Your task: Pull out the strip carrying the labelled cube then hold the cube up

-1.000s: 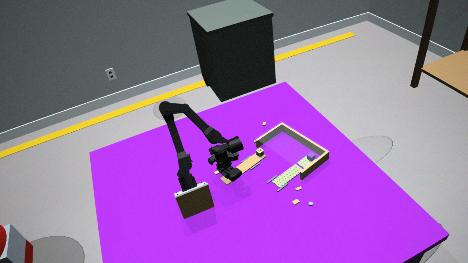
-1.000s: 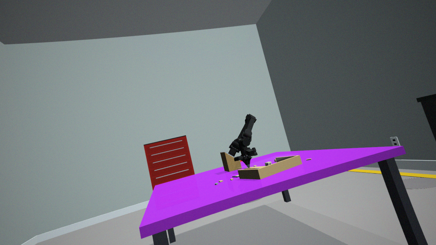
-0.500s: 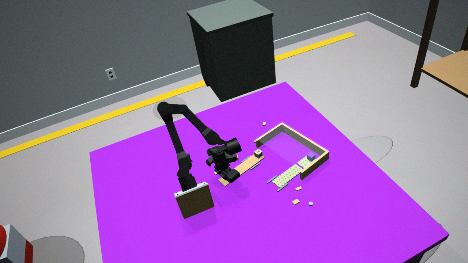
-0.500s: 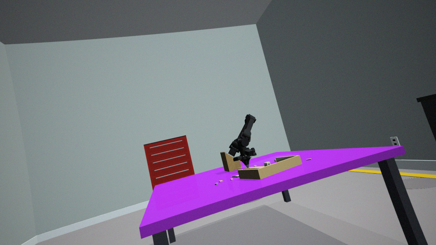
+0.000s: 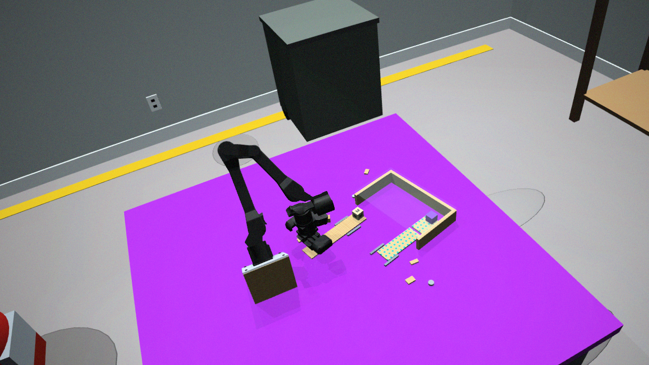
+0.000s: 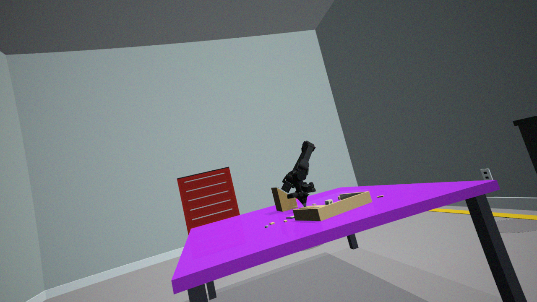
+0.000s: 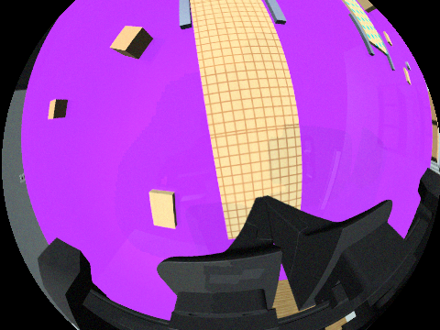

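Note:
The tan grid strip [image 5: 346,229] [image 7: 249,92] looks unbroken and lies between two grey guide rails [image 5: 354,230] [image 7: 184,16]. The labelled cube [image 5: 358,213] [image 6: 329,201], pale with a dark mark, stands on its far end, outside the walled enclosure. The dotted strip [image 5: 396,245] [image 7: 362,18] has a gap across it; its far piece [image 5: 422,224] carries a plain purple cube [image 5: 431,217]. My gripper [image 5: 319,251] [image 6: 304,205] [image 7: 261,203] is shut with nothing seen between its fingers. Its tips are down at the grid strip's near end; the contact is hidden.
A three-sided wooden wall [image 5: 424,196] [image 6: 345,206] stands beyond the strips. A tan tile [image 7: 162,208] and two tan blocks [image 7: 132,41] [image 7: 58,109] lie left of the grid strip in the wrist view. More tiles [image 5: 410,280] [image 5: 413,261] and a grey disc [image 5: 431,282] lie near the dotted strip.

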Robot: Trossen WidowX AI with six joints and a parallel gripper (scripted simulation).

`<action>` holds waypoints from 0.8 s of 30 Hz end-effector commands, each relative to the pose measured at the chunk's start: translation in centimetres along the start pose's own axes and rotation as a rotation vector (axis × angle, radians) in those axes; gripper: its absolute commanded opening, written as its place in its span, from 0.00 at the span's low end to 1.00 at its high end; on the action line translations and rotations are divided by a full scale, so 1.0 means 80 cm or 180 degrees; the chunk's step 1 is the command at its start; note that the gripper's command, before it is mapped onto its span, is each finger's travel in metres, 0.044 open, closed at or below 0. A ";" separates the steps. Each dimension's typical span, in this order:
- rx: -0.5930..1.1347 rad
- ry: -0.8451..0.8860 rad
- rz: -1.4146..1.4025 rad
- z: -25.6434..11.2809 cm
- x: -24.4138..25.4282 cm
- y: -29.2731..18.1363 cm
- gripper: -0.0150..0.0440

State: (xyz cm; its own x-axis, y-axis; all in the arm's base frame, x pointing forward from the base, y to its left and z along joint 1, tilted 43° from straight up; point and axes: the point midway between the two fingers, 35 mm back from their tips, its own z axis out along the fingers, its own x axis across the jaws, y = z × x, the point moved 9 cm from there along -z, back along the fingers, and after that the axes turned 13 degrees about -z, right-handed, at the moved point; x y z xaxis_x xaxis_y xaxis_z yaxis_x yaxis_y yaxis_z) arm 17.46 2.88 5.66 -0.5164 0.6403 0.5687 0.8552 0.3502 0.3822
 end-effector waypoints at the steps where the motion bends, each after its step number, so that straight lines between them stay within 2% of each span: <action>1: 0.0092 0.0048 0.0045 0.005 0.005 -0.012 0.25; 18: 0.0092 0.0048 0.0045 0.005 0.005 -0.012 0.25; 24: 0.0090 0.0036 0.0040 -0.050 -0.004 0.006 0.25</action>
State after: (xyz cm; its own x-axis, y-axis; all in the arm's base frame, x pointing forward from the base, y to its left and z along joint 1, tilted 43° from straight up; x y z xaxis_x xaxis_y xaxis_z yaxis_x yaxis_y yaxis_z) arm 17.01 1.88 6.61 -0.4894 0.6345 0.5983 0.8721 0.3564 0.3354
